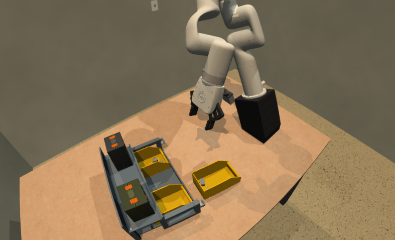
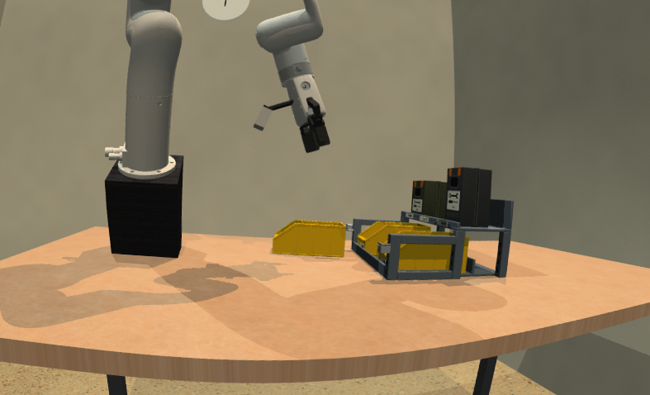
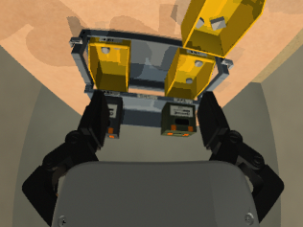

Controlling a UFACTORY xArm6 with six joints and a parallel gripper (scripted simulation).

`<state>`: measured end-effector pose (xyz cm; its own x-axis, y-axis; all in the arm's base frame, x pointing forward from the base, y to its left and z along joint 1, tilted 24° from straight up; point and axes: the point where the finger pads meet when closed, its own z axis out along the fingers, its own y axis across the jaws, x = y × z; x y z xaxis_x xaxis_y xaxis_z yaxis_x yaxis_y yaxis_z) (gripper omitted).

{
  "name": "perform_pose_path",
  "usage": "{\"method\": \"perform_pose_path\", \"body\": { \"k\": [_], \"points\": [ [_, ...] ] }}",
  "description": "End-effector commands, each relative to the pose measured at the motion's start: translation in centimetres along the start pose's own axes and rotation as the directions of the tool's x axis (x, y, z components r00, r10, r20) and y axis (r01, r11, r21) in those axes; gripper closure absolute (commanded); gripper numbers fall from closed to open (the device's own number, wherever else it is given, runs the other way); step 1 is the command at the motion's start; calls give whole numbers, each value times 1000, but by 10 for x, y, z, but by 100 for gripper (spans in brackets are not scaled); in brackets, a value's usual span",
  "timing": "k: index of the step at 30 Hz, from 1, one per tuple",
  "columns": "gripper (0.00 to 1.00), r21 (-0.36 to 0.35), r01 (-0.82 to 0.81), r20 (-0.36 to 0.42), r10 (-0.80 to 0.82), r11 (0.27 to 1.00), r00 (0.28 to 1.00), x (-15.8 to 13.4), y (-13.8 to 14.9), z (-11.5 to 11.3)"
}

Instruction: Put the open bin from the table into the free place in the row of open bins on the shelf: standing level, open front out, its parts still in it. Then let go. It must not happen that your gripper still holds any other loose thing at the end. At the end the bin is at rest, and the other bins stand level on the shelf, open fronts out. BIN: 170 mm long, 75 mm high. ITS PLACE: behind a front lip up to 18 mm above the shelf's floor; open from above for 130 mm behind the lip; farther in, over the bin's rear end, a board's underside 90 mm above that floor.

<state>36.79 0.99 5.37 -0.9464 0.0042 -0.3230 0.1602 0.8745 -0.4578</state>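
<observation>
Claw (image 1: pixel 203 117) hangs high above the counter (image 1: pixel 252 166), fingers spread wide with nothing between them, near the arm's black pedestal (image 1: pixel 261 125). In the exterior view the claw (image 2: pixel 315 136) is well above and apart from everything on the counter (image 2: pixel 268 314).

The loose yellow bin (image 1: pixel 216 178) rests flat on the counter just beside the shelf (image 1: pixel 179 175), apart from it, with a small grey part (image 1: pixel 202 181) lying inside near one end. From the side this bin (image 2: pixel 310 239) sits level, close to the grey frame of the shelf (image 2: pixel 395 240).

Two more yellow bins stand in the shelf's front row: a far bin (image 1: pixel 151 159) holding a small grey piece and a near bin (image 1: pixel 170 198). Between them is a bare grey slot (image 1: pixel 160 177). On the shelf's upper board stand a black case (image 1: pixel 117 151) and an olive case (image 1: pixel 134 199), each with orange latches.

The wrist view looks down past the claw's fingers at the shelf (image 3: pixel 152 79) and the loose bin (image 3: pixel 225 9); the near bin's contents show there: two small grey pieces.
</observation>
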Motion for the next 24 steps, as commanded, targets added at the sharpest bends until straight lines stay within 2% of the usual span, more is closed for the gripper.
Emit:
{"method": "perform_pose_path", "body": {
  "k": [1,16,21,24],
  "points": [
    [0,-1,-1,3,1,1000,1000,-1,0,-1],
    [0,-1,-1,3,1,1000,1000,-1,0,-1],
    [0,-2,-117,-228,114,993,967,-2,0,-3],
    [0,-2,-117,-228,114,993,967,-2,0,-3]
  ]
}}
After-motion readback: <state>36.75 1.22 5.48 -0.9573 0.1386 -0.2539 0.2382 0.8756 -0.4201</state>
